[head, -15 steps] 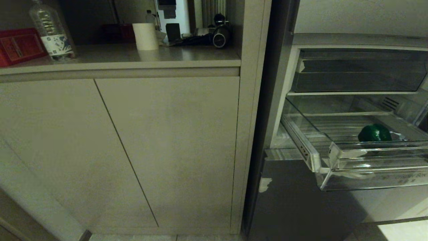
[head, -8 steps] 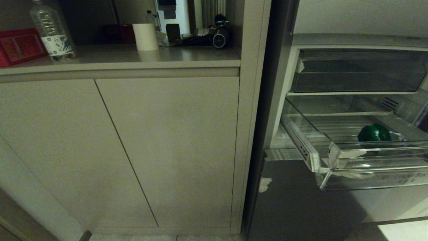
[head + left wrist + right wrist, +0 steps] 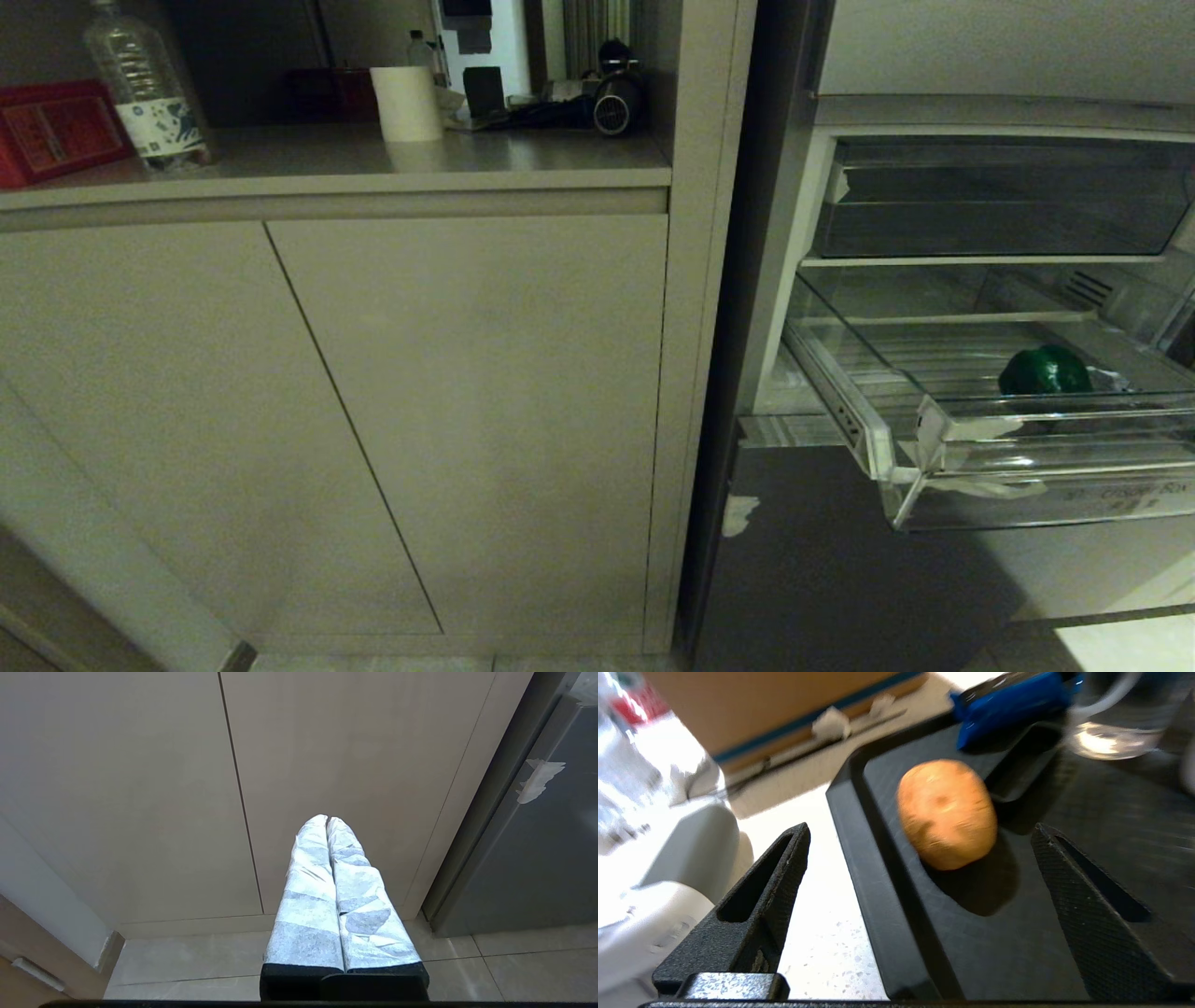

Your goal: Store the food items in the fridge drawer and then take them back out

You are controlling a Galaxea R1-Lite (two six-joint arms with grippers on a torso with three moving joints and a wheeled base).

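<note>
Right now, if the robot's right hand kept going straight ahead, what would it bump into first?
Probably the orange-brown potato-like ball. It lies on the black tray, straight ahead between the open right hand's fingers, though how far off is hard to tell.

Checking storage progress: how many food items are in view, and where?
2: a green item inside the fridge drawer; an orange-brown item on a black tray. Others may be hidden.

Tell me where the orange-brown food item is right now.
In the right wrist view, the orange-brown food item lies on a black tray, ahead of the open right gripper.
</note>
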